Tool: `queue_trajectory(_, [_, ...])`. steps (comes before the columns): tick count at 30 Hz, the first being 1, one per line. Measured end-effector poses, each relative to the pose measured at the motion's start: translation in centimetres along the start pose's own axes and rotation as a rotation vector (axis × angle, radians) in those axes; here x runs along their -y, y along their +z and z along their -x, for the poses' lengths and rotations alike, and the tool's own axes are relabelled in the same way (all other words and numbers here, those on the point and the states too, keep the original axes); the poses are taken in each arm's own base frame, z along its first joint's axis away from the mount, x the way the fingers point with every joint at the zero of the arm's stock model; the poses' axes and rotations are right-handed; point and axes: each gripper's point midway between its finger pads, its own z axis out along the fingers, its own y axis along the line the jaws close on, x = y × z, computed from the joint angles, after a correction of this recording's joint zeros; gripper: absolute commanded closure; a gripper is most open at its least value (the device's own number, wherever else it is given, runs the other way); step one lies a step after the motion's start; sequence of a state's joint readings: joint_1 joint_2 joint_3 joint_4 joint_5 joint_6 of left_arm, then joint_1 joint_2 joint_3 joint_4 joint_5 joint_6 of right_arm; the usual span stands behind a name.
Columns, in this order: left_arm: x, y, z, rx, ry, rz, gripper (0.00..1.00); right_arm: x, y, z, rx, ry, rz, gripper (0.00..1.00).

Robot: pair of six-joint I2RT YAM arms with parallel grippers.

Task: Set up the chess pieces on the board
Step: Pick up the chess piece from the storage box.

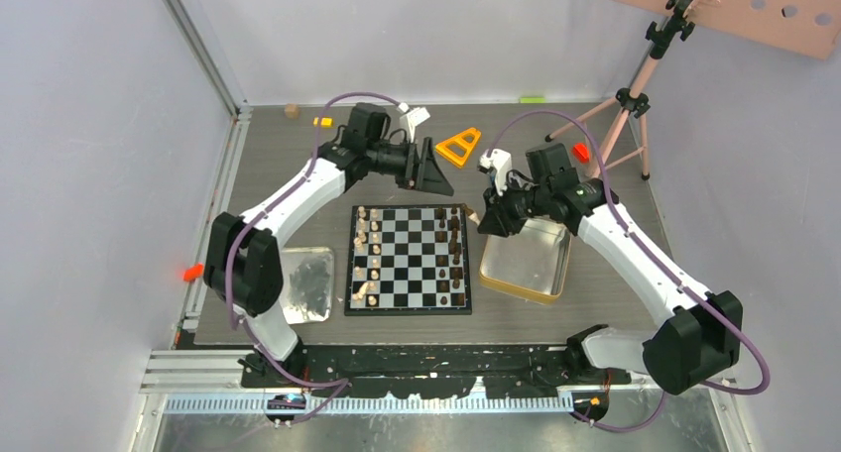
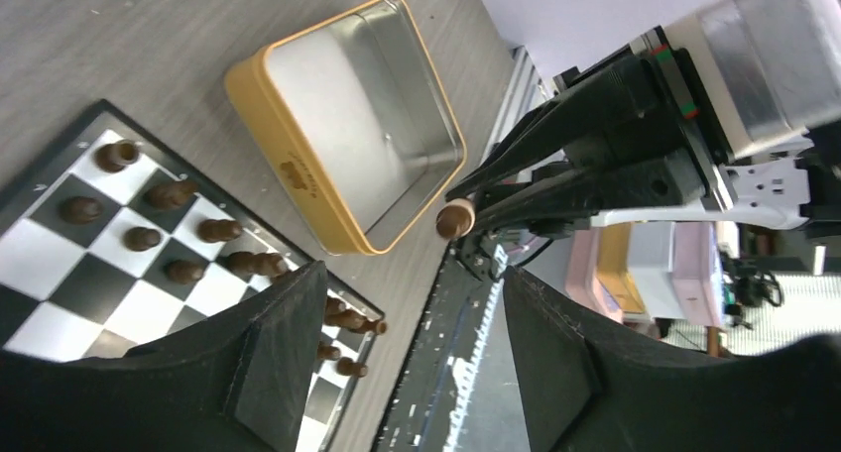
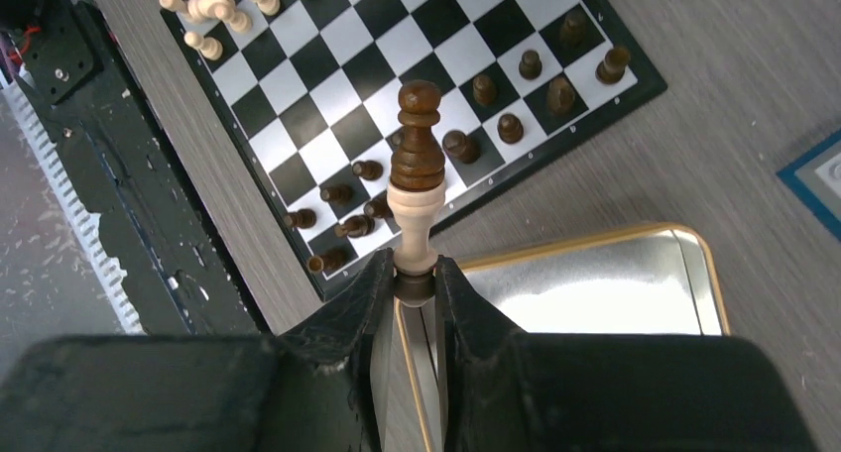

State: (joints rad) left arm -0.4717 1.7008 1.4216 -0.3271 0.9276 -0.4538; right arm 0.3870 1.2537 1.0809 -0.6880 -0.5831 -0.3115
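Note:
The board (image 1: 412,259) lies in the middle of the table, also seen in the left wrist view (image 2: 40,244) and the right wrist view (image 3: 397,46). Light tan chess pieces (image 1: 365,259) stand along its left columns and dark brown ones (image 1: 456,254) along its right. My right gripper (image 3: 415,266) (image 1: 486,219) is shut on a light tan piece (image 3: 415,214) above the board's right edge. A dark brown piece (image 3: 419,135) sits end to end on its far end. My left gripper (image 2: 412,274) (image 1: 433,179) hovers open and empty past the board's far edge, facing the right gripper.
A gold-rimmed tin (image 1: 531,264) (image 2: 357,125) lies right of the board, under the right arm. A silver tray (image 1: 307,283) sits to the board's left. An orange triangle (image 1: 458,147), a red object (image 1: 580,152) and a tripod (image 1: 625,105) stand at the back.

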Motion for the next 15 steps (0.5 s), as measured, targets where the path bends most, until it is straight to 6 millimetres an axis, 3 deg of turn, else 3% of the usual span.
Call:
queue_trajectory(8, [0.7,2.9,-0.6,-0.05,-0.151,-0.025,0.45,-0.3,0.5,1.3,0.029,-0.006,0.005,0.93])
queue_trajectory(15, [0.6,3.7,-1.1,-0.072,-0.224,-0.024,0.55,-0.1,0.5,1.5,0.036,0.001,-0.004,0.93])
